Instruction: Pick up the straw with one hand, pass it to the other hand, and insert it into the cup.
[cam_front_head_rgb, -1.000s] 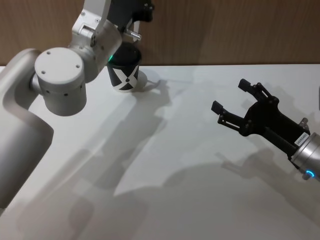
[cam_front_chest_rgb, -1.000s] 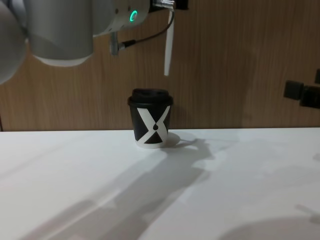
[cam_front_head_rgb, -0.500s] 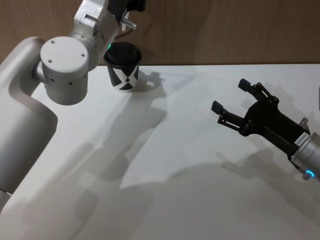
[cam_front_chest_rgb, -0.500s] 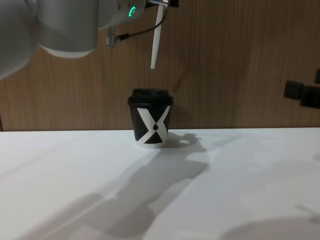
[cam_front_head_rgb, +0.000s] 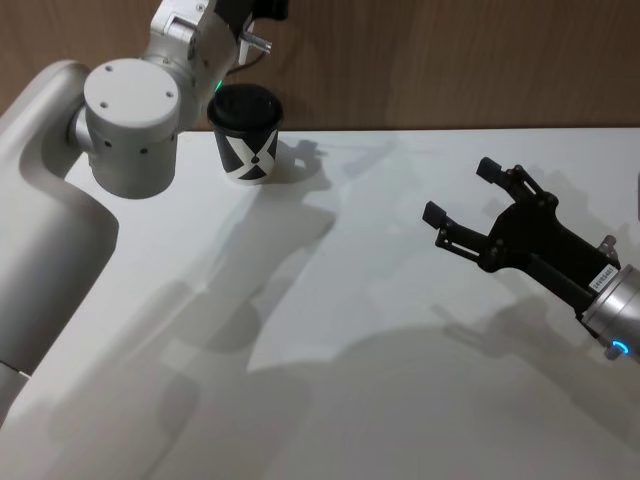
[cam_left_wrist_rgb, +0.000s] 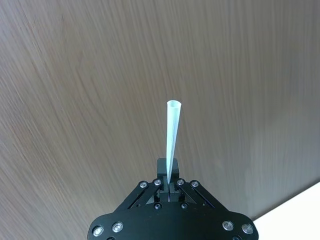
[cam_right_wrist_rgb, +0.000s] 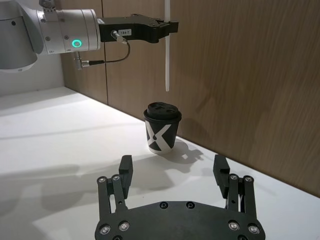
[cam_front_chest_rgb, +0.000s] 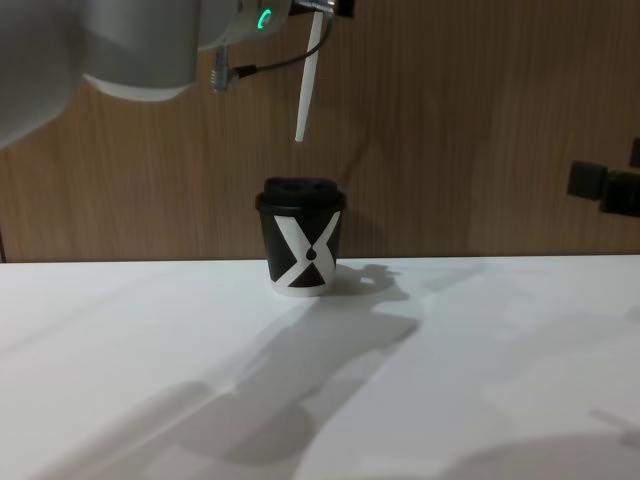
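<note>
One straw (cam_front_chest_rgb: 307, 80), one cup (cam_front_chest_rgb: 302, 240) and two pincers are to be counted. The cup is black with a white X mark and stands on the white table (cam_front_head_rgb: 380, 330), in the upper left of the head view, close before the wooden wall (cam_front_chest_rgb: 470, 120). Its black lid is on, so what is inside cannot be told. The straw is white and hangs in the air above the cup, in the upper middle of the chest view. It is a little tilted, and its lower end is over the lid with a clear gap between them.

The left pincer (cam_left_wrist_rgb: 169, 182) is closed on the upper part of the straw, and both fingers press it from the sides (the wrist behind it carries a green glowing ring). It is at the top edge of the chest view, above the cup.

The right pincer (cam_front_head_rgb: 460, 190) is in the right half of the head view, above the table and well apart from the cup. Its two fingers are spread wide and hold nothing.
</note>
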